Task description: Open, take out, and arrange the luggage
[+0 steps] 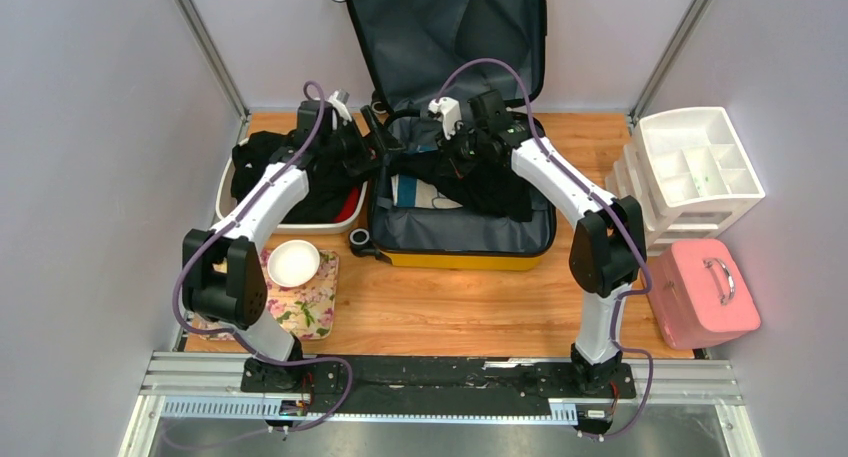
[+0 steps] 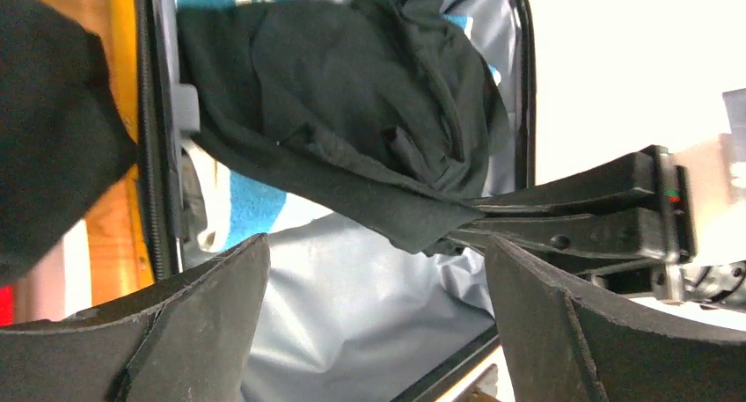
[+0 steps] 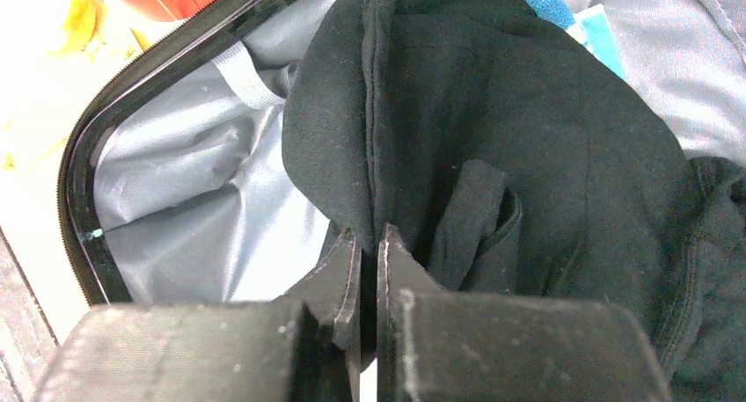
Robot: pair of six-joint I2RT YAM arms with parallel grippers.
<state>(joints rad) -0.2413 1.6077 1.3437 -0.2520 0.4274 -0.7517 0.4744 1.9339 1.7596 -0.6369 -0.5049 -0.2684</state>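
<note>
The yellow hard-shell suitcase [image 1: 470, 260] lies open on the wooden tabletop [image 1: 450, 307], its dark-lined lid propped against the back wall. Inside it, the right end effector [image 3: 369, 244] is pinched tight on a fold of a black cloth garment [image 3: 528, 138]. The left end effector [image 2: 374, 252] hangs just beside it, fingers spread wide and empty.

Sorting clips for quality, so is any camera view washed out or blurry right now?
Top view: evenly lit, sharp, mild sheen on the table. Left wrist: backdrop beyond the suitcase blown white. Right wrist: upper-left corner overexposed; black garment crisp.
</note>
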